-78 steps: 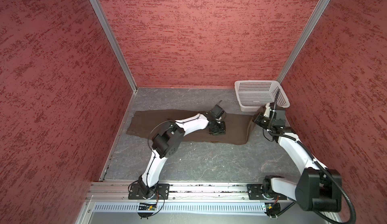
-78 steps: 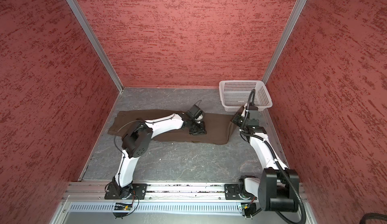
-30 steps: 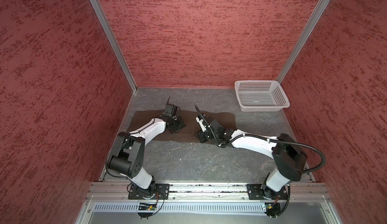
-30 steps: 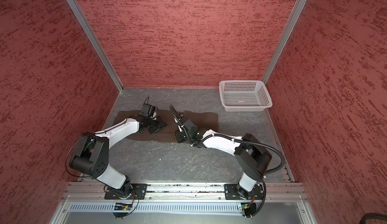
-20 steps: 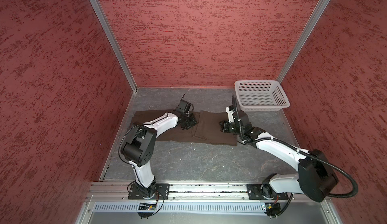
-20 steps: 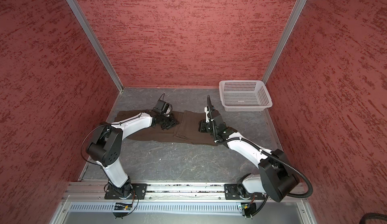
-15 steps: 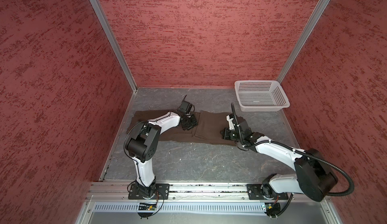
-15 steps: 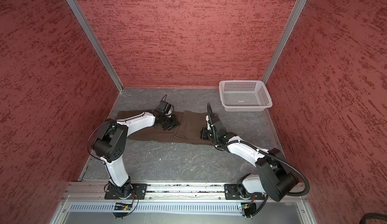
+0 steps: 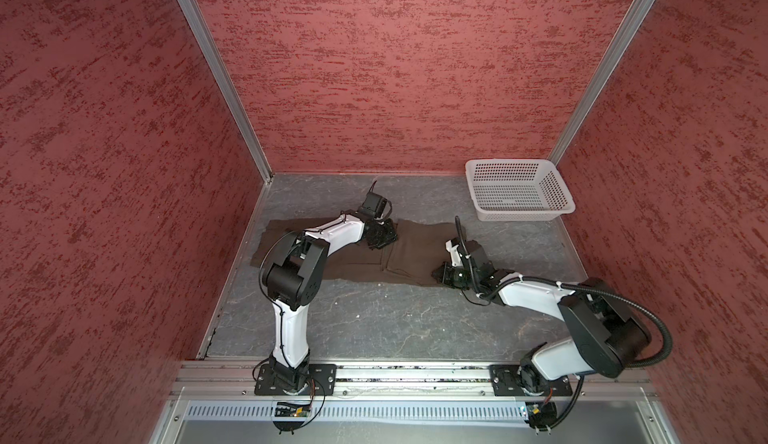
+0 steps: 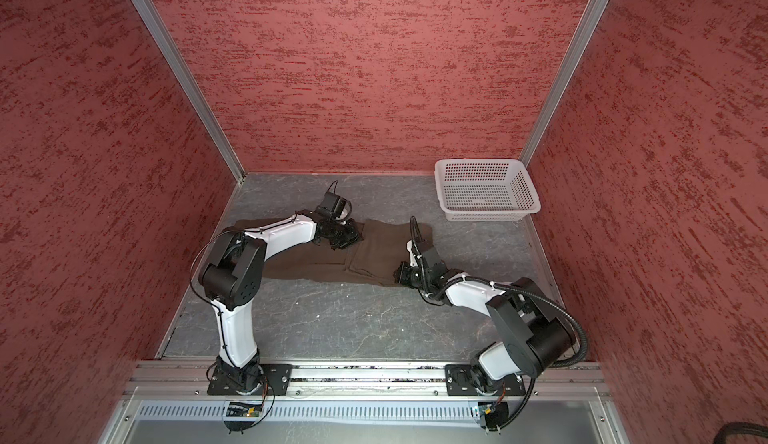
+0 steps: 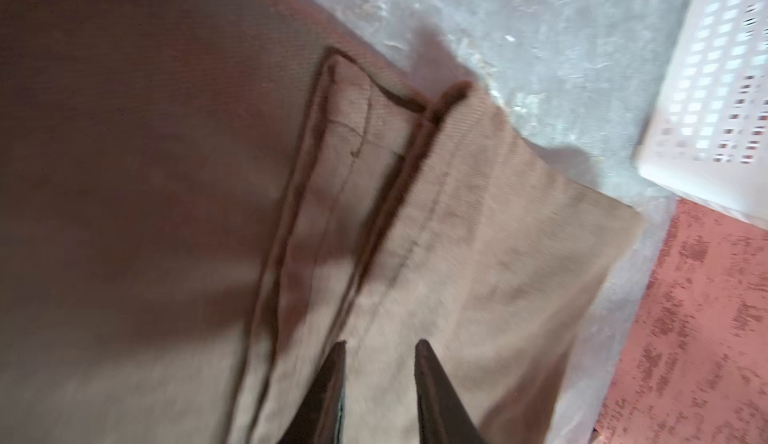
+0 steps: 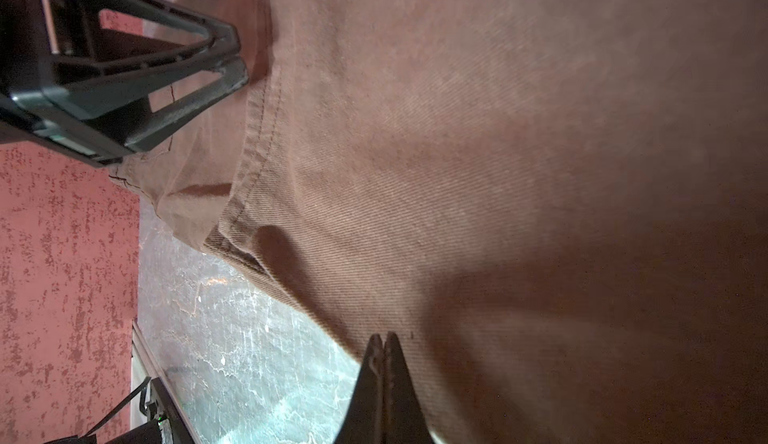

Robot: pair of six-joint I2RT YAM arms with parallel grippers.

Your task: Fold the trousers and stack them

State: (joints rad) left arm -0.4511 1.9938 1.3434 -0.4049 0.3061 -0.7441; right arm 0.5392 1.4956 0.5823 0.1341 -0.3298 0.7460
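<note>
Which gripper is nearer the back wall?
Left. The left gripper is over the far edge of the trousers, the side toward the back wall. The right gripper is at their near edge, at the right end, farther from that wall.

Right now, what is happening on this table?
Two robot arms are working on brown trousers that lie flat on the table. The right part of the trousers appears to be folded over already. The left gripper, jaws open, is low over the cloth near the fold, at the far edge. The right gripper is shut at the near right corner; I cannot tell whether it pinches the cloth. A white basket stands apart in the far right corner.
</note>
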